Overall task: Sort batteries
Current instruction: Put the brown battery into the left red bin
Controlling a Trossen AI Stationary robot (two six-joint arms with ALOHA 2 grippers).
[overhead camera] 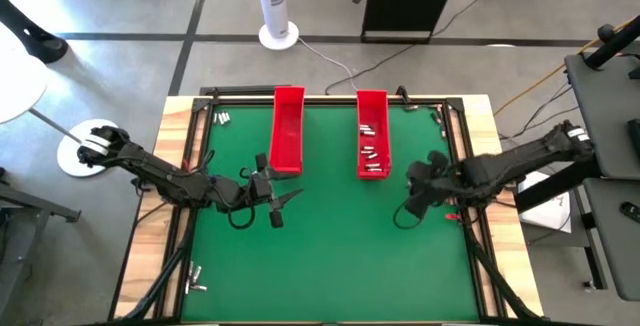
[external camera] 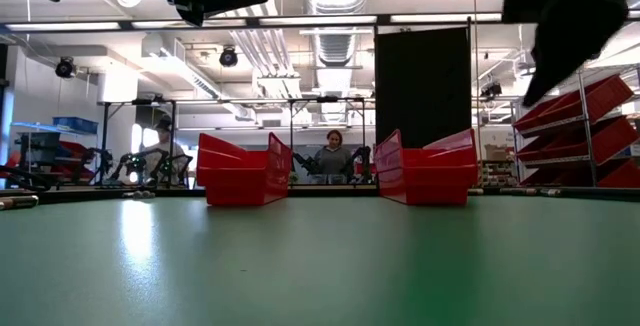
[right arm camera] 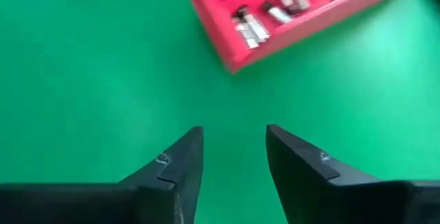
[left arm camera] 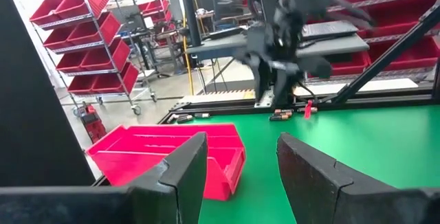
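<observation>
Broadly, a flat green felt-like table mat (overhead camera: pixel 330 256) in a pale wooden frame fills the workspace. Two long red rectangular plastic trays stand on it at the far side: the left red tray (overhead camera: pixel 288 131) looks empty, while the right red tray (overhead camera: pixel 372 134) holds several small silvery-grey cylindrical batteries (overhead camera: pixel 372 161).

Both dark jointed arms reach inward above the mat. The left gripper (overhead camera: pixel 281 202) hovers just short of the left tray's near end, its two blunt black fingers (left arm camera: pixel 180 176) spread apart with nothing between them. The right gripper (right arm camera: pixel 234 159) hangs over bare mat, fingers (right arm camera: pixel 177 169) parted and empty; the batteries lie ahead of its fingertips, inside the tray's near end.

More loose batteries (overhead camera: pixel 222 118) rest along the edges of the mat. Beyond the table, shelves of red bins (external camera: pixel 580 131) and a seated person (external camera: pixel 333 156) show.
</observation>
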